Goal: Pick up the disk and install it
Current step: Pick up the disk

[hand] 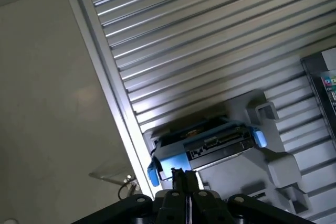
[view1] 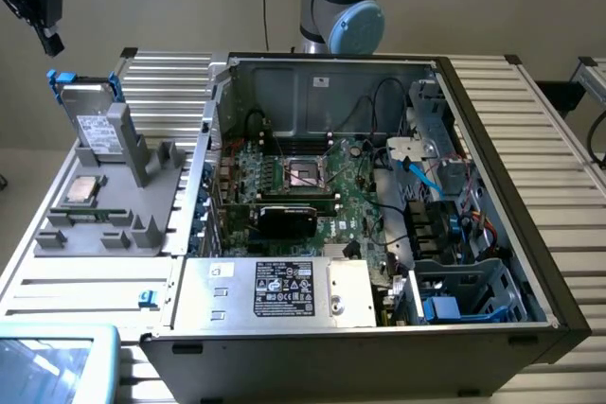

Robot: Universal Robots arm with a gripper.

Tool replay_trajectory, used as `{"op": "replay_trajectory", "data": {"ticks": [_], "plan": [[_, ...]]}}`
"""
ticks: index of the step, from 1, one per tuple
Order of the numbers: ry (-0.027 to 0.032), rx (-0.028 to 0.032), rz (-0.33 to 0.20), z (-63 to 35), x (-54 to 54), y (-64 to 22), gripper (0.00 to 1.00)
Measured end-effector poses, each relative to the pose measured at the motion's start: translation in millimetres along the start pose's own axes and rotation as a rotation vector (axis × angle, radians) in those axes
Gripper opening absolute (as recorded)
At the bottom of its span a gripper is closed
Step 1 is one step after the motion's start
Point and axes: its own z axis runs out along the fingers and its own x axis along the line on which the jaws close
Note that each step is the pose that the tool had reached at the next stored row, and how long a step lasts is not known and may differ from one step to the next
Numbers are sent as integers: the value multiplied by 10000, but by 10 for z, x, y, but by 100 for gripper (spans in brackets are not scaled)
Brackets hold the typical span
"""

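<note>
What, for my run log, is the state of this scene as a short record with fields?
disk: upright in the grey holder, to the exterior view's left of the open computer case
gripper: fingers shut, empty, in the air above the disk, not touching it
CPU chip: flat on the holder, near the disk
task: disk not yet picked up

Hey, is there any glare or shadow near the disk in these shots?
Wrist view: bright glare on the ribbed table beside the disk, dark shadow along one disk edge. Exterior view: soft even light, the computer case darker inside.
</note>
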Motion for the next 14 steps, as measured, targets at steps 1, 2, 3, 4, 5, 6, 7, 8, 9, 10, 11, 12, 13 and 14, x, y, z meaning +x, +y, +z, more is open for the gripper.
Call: {"op": "replay_trajectory", "data": {"ticks": [1, 2, 3, 4, 5, 6, 7, 8, 9, 10, 11, 12, 13, 14], "plan": [[-2, 3, 135, 0, 0, 0, 11], [-5, 4, 269, 0, 0, 0, 11], [-7, 6, 411, 0, 0, 0, 11], [-9, 7, 546, 0, 0, 0, 11], [-11, 9, 682, 0, 0, 0, 11], [-13, 10, 831, 0, 0, 0, 11], [-15, 12, 955, 0, 0, 0, 11], [-19, 16, 1086, 0, 0, 0, 11], [-23, 21, 1214, 0, 0, 0, 11], [-27, 26, 1340, 0, 0, 0, 11], [-32, 30, 1461, 1, 0, 0, 11], [-35, 34, 1602, 2, 0, 0, 11], [-38, 38, 1734, 1, 0, 0, 11], [-39, 43, 1865, 0, 0, 0, 11]]}}
